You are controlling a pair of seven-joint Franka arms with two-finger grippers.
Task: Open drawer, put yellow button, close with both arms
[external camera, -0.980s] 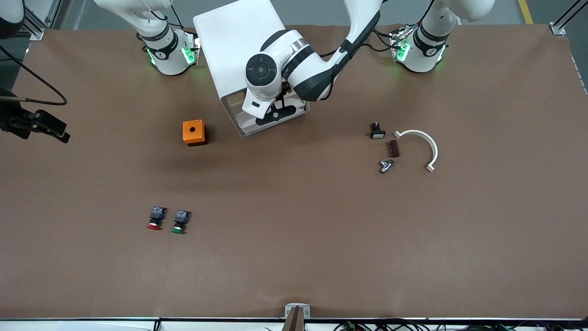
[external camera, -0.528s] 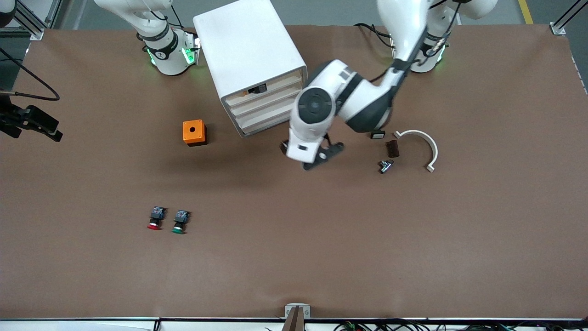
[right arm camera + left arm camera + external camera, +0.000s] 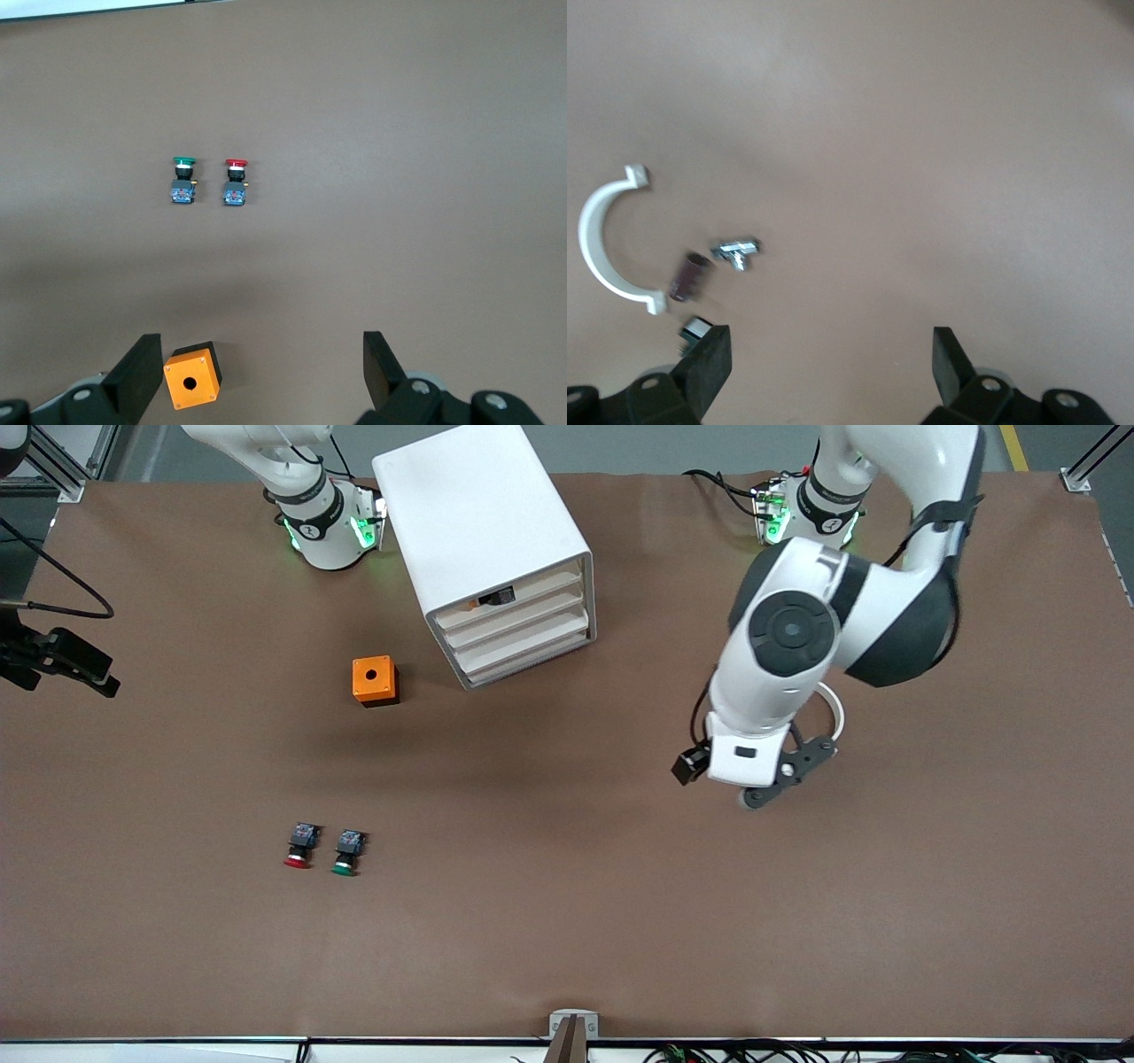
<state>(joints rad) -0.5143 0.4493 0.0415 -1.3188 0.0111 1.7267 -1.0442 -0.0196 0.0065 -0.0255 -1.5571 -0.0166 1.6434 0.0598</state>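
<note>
The white cabinet (image 3: pixel 483 531) stands near the robots' bases. Its top drawer (image 3: pixel 518 596) sits level with the two lower drawers. A small dark thing with an orange speck (image 3: pixel 493 598) shows at the drawer's front; I cannot tell if it is the yellow button. My left gripper (image 3: pixel 769 786) is open and empty over the small parts at the left arm's end, as the left wrist view (image 3: pixel 833 372) shows. My right gripper (image 3: pixel 84 669) is open and empty, held high above the orange box (image 3: pixel 192 375), as the right wrist view (image 3: pixel 257 372) shows.
An orange box with a round hole (image 3: pixel 374 680) sits beside the cabinet. A red button (image 3: pixel 299 846) and a green button (image 3: pixel 347 852) lie nearer the front camera. A white arc clamp (image 3: pixel 602 239), metal fitting (image 3: pixel 737 252), brown piece (image 3: pixel 689 274) and small black-and-white part (image 3: pixel 695 329) lie under the left arm.
The left arm has swung away from the cabinet's front toward its own end of the table. The drawers show uncovered. The right gripper has barely moved.
</note>
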